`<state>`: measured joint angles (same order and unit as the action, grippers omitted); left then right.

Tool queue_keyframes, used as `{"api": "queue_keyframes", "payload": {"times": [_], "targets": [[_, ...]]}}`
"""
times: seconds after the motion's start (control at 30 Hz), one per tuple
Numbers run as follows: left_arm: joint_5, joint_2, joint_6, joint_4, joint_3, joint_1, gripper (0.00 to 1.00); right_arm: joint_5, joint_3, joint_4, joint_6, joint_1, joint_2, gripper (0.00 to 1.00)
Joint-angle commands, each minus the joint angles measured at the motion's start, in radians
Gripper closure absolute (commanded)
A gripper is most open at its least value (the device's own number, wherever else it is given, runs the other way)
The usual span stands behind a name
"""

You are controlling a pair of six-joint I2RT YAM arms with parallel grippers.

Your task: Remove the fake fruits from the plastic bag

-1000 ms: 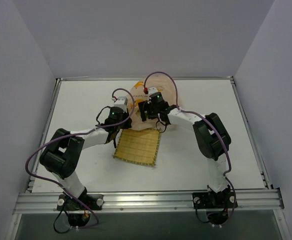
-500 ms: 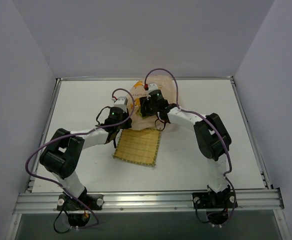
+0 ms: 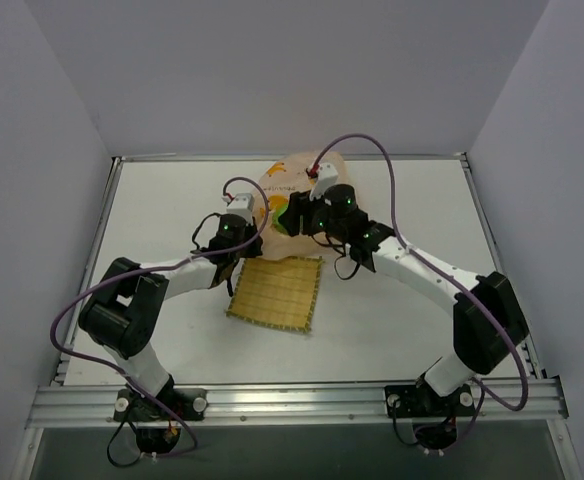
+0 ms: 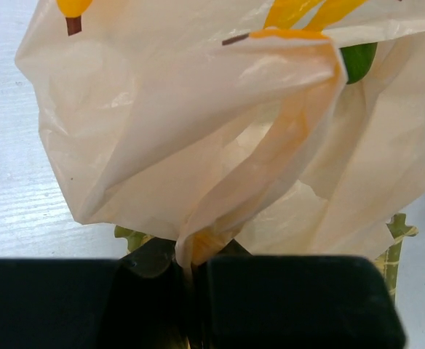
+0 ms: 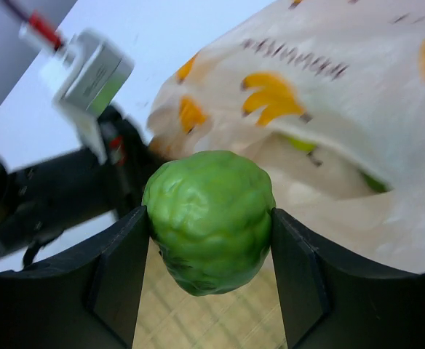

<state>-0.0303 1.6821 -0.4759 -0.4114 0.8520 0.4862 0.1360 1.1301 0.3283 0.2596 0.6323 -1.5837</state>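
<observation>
The peach-orange plastic bag lies at the back middle of the table. It fills the left wrist view. My left gripper is shut on a bunched fold of the bag's near edge. My right gripper is shut on the round green fruit and holds it in the air just outside the bag's mouth, above the mat's far edge; the fruit also shows in the top view. A bit of another green fruit shows through the bag. The mango is hidden.
The square woven straw-yellow mat lies just in front of the bag, between the two arms. The left arm's camera box is close to the right gripper's left side. Grey walls stand around the white table.
My right gripper has come up and back out of the bag with the round green fruit in it, and the right arm has swung outward to the right. The left gripper has held still.
</observation>
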Motion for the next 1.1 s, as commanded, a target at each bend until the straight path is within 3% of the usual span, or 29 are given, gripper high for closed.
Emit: {"api": "queue_keyframes", "payload": {"times": [0.0, 0.13, 0.43, 0.53, 0.6, 0.63, 0.73, 0.93, 1.03, 1.07], "targets": [[0.045, -0.068, -0.004, -0.030, -0.002, 0.002, 0.98, 0.042, -0.113, 0.041, 0.039, 0.096, 0.051, 0.73], [0.084, -0.085, -0.010, -0.029, -0.017, 0.000, 0.98, 0.010, -0.243, 0.173, 0.116, 0.203, 0.041, 0.74], [0.133, -0.131, 0.011, -0.012, -0.030, -0.003, 0.98, -0.133, -0.191, 0.291, 0.133, 0.288, -0.145, 0.72], [0.136, -0.130, 0.014, -0.017, -0.033, -0.005, 0.98, -0.220, -0.188, 0.276, 0.130, 0.288, -0.168, 0.61], [0.138, -0.127, 0.014, -0.018, -0.033, -0.005, 0.98, -0.233, -0.202, 0.261, 0.127, 0.288, -0.168, 0.46], [0.138, -0.127, 0.014, -0.020, -0.034, -0.006, 0.98, -0.222, -0.202, 0.250, 0.121, 0.288, -0.164, 0.29], [0.136, -0.131, 0.014, -0.026, -0.037, -0.008, 0.98, -0.213, -0.197, 0.170, 0.093, 0.288, -0.108, 0.17], [0.125, -0.139, 0.011, -0.030, -0.039, -0.006, 0.98, -0.116, -0.191, 0.104, 0.040, 0.225, 0.062, 0.26], [0.121, -0.144, 0.007, -0.032, -0.041, -0.005, 0.98, -0.081, -0.153, 0.101, 0.030, 0.139, 0.035, 0.43], [0.121, -0.148, 0.003, -0.035, -0.041, -0.006, 0.98, -0.087, -0.113, 0.089, 0.009, 0.107, 0.012, 0.54]]}}
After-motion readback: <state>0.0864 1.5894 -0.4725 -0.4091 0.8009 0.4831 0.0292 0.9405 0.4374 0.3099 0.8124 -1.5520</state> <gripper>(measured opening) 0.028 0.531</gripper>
